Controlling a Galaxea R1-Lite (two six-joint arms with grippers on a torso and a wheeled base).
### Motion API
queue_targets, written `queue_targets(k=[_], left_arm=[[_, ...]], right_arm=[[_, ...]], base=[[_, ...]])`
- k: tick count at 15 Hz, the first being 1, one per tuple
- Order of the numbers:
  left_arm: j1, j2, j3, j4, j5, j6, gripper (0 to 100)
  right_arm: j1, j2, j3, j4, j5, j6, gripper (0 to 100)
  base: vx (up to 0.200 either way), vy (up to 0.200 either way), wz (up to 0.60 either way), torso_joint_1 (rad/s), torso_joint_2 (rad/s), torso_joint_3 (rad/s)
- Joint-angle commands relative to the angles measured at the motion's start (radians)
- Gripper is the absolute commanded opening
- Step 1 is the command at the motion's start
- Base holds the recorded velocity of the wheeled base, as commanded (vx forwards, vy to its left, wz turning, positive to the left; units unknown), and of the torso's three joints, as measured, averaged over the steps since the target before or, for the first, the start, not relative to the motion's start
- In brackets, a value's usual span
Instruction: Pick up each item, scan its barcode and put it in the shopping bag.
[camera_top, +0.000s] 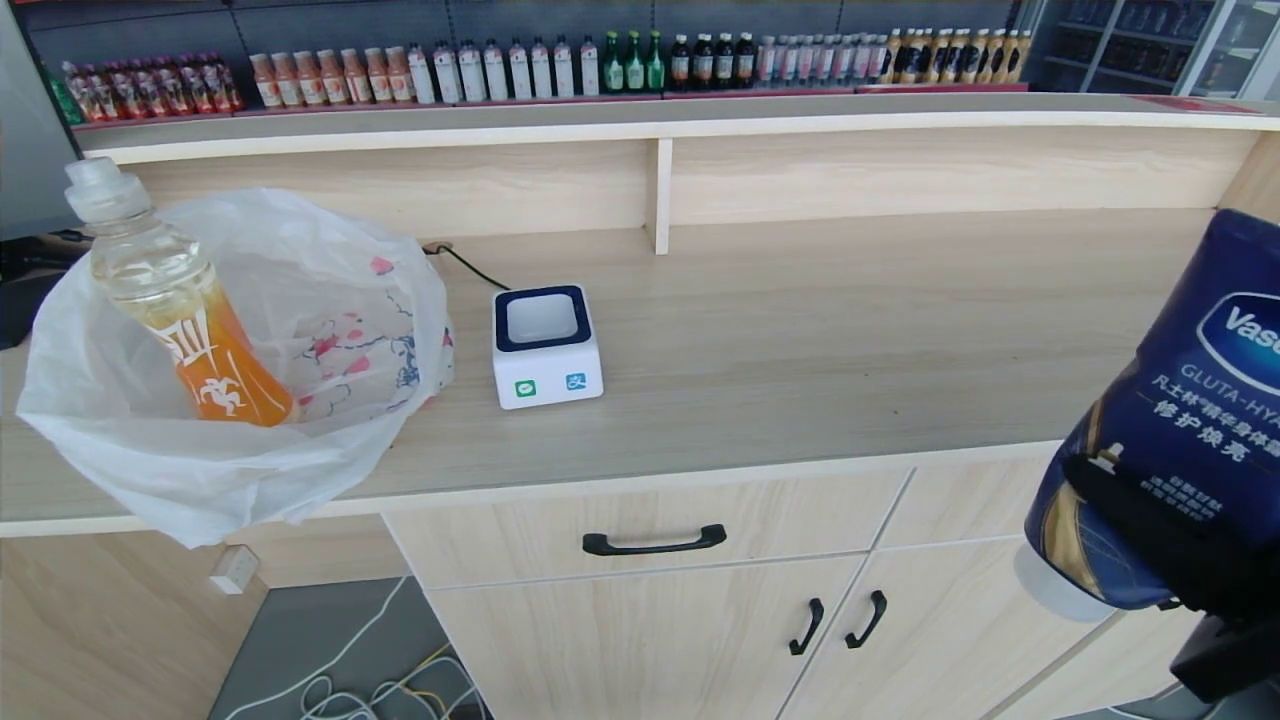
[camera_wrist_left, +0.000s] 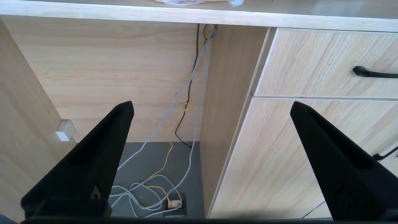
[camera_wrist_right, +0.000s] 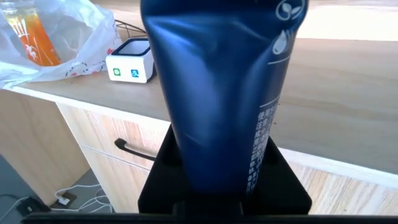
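My right gripper (camera_top: 1150, 520) is shut on a dark blue lotion tube (camera_top: 1180, 420), held cap-down at the right edge, out in front of the counter; the same tube (camera_wrist_right: 217, 93) rises between the fingers in the right wrist view. A white barcode scanner (camera_top: 546, 345) with a dark blue rim sits mid-counter, also visible as the scanner (camera_wrist_right: 130, 60) far off from the right wrist. The white plastic shopping bag (camera_top: 330, 300) stands open at the counter's left end with an orange drink bottle (camera_top: 175, 300) leaning in it. My left gripper (camera_wrist_left: 211, 168) hangs open below the counter, facing cabinet fronts.
The wooden counter (camera_top: 850, 330) has a raised back ledge with a divider (camera_top: 658, 195). Shelves of bottles (camera_top: 540, 65) line the wall behind. Drawers and doors with black handles (camera_top: 655, 543) sit under the counter; loose cables (camera_wrist_left: 161, 186) lie on the floor.
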Motion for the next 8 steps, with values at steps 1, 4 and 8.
queue_targets(k=[1,4,8], left_arm=[[0.000,0.000,0.000,0.000,0.000,0.000,100],[0.000,0.000,0.000,0.000,0.000,0.000,100],[0.000,0.000,0.000,0.000,0.000,0.000,100]], right_arm=[[0.007,-0.025,0.013,-0.001,0.000,-0.001,0],[0.027,-0.027,0.064,0.004,0.013,-0.026,0],[0.048,-0.013,0.073,0.018,0.108,-0.135,0]], base=[[0.000,0.000,0.00,0.000,0.00,0.000],[0.000,0.000,0.00,0.000,0.00,0.000],[0.000,0.000,0.00,0.000,0.00,0.000]])
